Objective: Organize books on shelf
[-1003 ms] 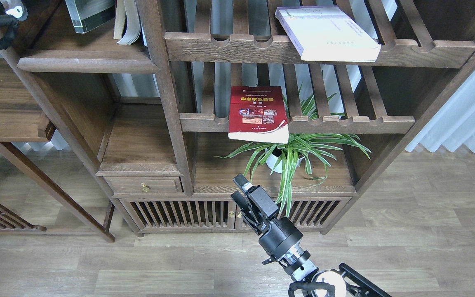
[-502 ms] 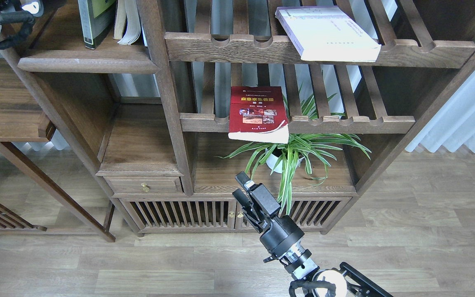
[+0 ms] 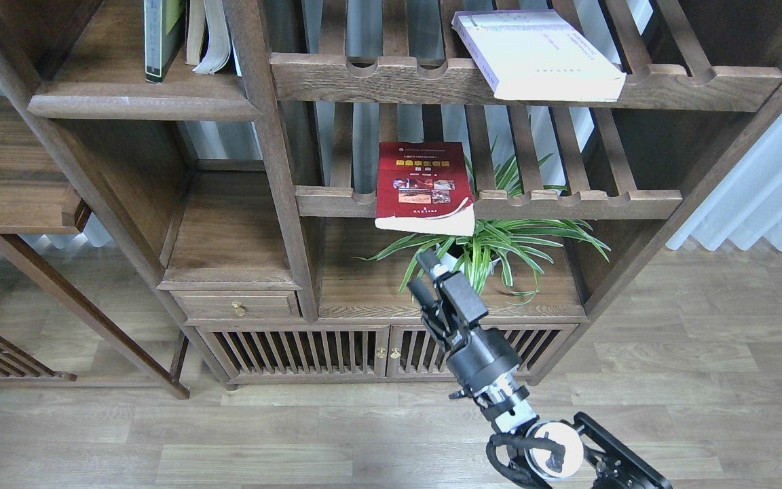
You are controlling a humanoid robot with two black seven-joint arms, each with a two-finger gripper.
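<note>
The red book (image 3: 423,182) lies flat on the middle slatted rack, its front edge overhanging the rail. The pale lavender-white book (image 3: 533,51) lies flat on the upper slatted rack. The black-grey book with a yellow-green panel (image 3: 156,39) stands upright on the solid dark-brown shelf (image 3: 140,106) at the top left, next to a pale open-paged book (image 3: 208,37). My right gripper (image 3: 421,275) is open and empty, below the red book and in front of the plant. My left gripper is out of view.
A spider plant in a white pot (image 3: 493,241) stands on the lower board under the red book, just behind my right gripper. A small drawer (image 3: 238,305) and slatted cabinet doors (image 3: 296,350) are below. A white curtain (image 3: 764,190) hangs at the right.
My left arm has left the view at the top left, and the black-grey book now stands upright on the solid shelf. My right gripper has moved up and right, closer to the red book.
</note>
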